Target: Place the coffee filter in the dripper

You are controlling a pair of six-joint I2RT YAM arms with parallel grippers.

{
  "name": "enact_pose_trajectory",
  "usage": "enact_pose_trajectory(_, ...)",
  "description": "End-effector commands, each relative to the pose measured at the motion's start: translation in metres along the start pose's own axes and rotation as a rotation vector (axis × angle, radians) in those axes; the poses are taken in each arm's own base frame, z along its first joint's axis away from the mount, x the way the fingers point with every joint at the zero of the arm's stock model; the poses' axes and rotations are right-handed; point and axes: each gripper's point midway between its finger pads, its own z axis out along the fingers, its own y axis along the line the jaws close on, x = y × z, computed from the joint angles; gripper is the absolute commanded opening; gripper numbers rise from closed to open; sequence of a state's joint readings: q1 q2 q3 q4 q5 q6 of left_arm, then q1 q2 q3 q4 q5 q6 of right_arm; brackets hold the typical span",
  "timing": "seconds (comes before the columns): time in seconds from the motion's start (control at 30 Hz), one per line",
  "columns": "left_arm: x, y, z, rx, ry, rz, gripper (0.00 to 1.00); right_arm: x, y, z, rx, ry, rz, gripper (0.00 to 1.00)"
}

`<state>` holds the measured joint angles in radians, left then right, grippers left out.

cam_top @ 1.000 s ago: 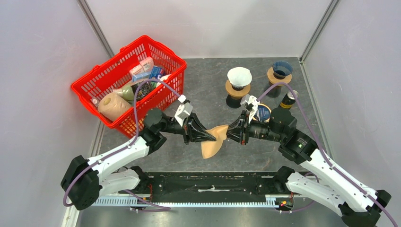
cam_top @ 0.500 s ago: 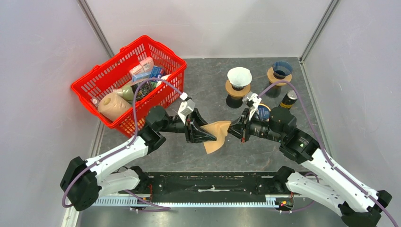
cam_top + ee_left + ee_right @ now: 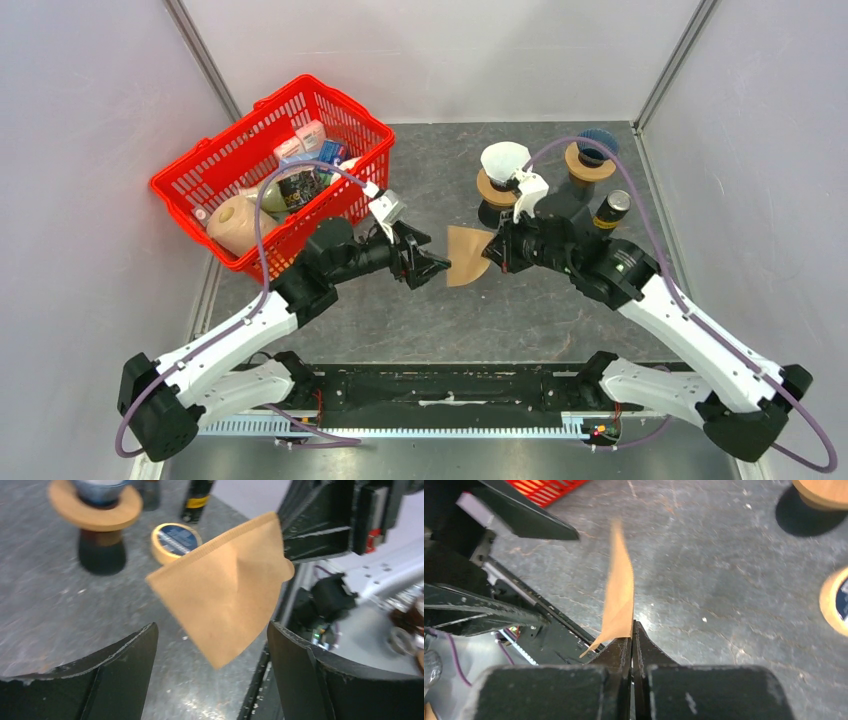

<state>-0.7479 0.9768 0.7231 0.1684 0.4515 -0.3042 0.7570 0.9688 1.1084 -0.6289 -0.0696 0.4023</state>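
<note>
A brown paper coffee filter [image 3: 465, 255] hangs in the air over the middle of the table, pinched at its right edge by my right gripper [image 3: 490, 255], which is shut on it. The right wrist view shows the filter [image 3: 620, 595] edge-on, rising from the closed right gripper [image 3: 632, 625]. My left gripper [image 3: 432, 268] is open just left of the filter and apart from it. In the left wrist view the filter [image 3: 230, 585] floats ahead of the spread left gripper [image 3: 212, 632]. A white dripper [image 3: 505, 162] on a wooden collar stands behind, and a blue dripper [image 3: 596, 146] further right.
A red basket [image 3: 215, 165] full of groceries sits at the back left. A tape roll [image 3: 175, 540] and a dark bottle [image 3: 610, 210] lie near the drippers, partly behind my right arm. Grey walls close in on both sides.
My left gripper has opened and let go of the filter. The right gripper now holds it alone and has carried it back toward the drippers.
</note>
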Motion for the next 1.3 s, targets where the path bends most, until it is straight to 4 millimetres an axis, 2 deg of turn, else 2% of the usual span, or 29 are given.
enact_pose_trajectory(0.0,-0.007,0.043,-0.015,-0.281,0.026,0.068,0.87,-0.001,-0.024,-0.002,0.197,0.059,0.110,0.00)
enact_pose_trajectory(0.2,-0.007,0.018,-0.008,-0.203,0.010,0.141,0.88,-0.004,-0.026,0.007,0.289,0.141,0.213,0.00)
enact_pose_trajectory(0.37,-0.007,-0.005,0.010,-0.121,-0.003,0.178,0.88,-0.008,-0.021,0.010,0.301,0.150,0.278,0.00)
enact_pose_trajectory(0.63,-0.012,-0.003,0.036,-0.236,-0.082,0.189,0.88,-0.003,-0.013,0.019,0.270,0.187,0.322,0.00)
enact_pose_trajectory(0.8,-0.011,0.008,0.039,-0.329,-0.090,0.191,0.81,-0.002,-0.010,0.021,0.251,0.196,0.319,0.00)
enact_pose_trajectory(0.93,-0.009,0.009,0.043,-0.338,-0.084,0.188,0.68,-0.002,-0.008,0.022,0.235,0.198,0.310,0.00)
enact_pose_trajectory(1.17,-0.004,0.011,0.047,-0.335,-0.065,0.201,0.62,-0.004,-0.005,0.022,0.214,0.197,0.294,0.00)
enact_pose_trajectory(1.27,-0.001,0.009,0.052,-0.320,-0.049,0.202,0.52,-0.006,-0.003,0.023,0.207,0.194,0.292,0.00)
